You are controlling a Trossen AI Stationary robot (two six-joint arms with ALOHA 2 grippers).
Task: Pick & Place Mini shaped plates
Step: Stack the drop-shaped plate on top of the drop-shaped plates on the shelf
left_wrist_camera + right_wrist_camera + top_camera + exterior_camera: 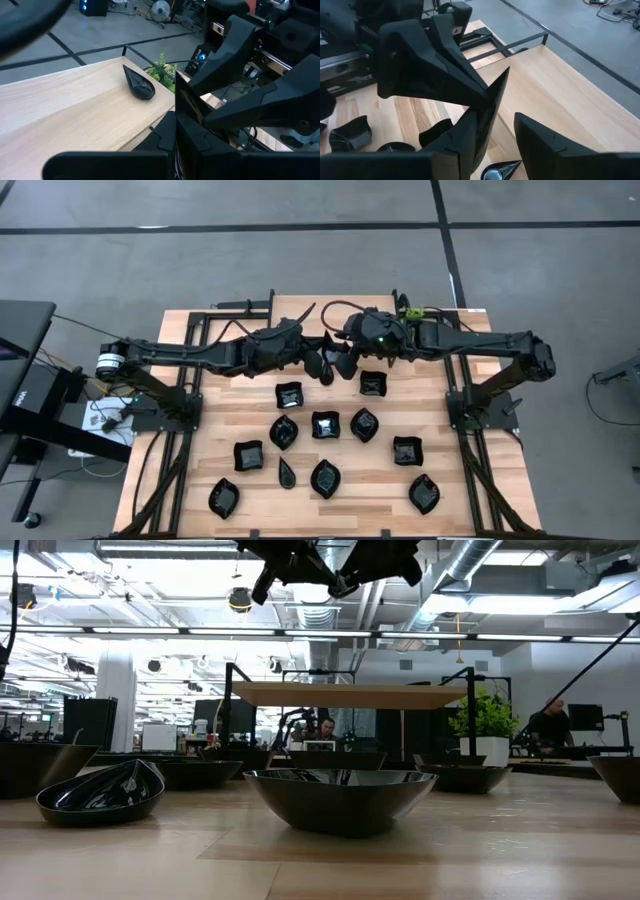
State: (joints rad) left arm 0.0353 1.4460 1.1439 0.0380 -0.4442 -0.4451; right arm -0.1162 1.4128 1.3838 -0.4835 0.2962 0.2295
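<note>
Both arms are stretched inward and raised; left gripper [322, 363] and right gripper [347, 363] are met at centre, the left clamped on something dark, the right part open.

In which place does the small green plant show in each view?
High view: plant at the wooden table edge, by the right arm.
Low view: plant right of centre, far behind.
Left wrist view: plant behind a teardrop plate.
Right wrist view: absent.
Shared landmark: the wooden table.
</note>
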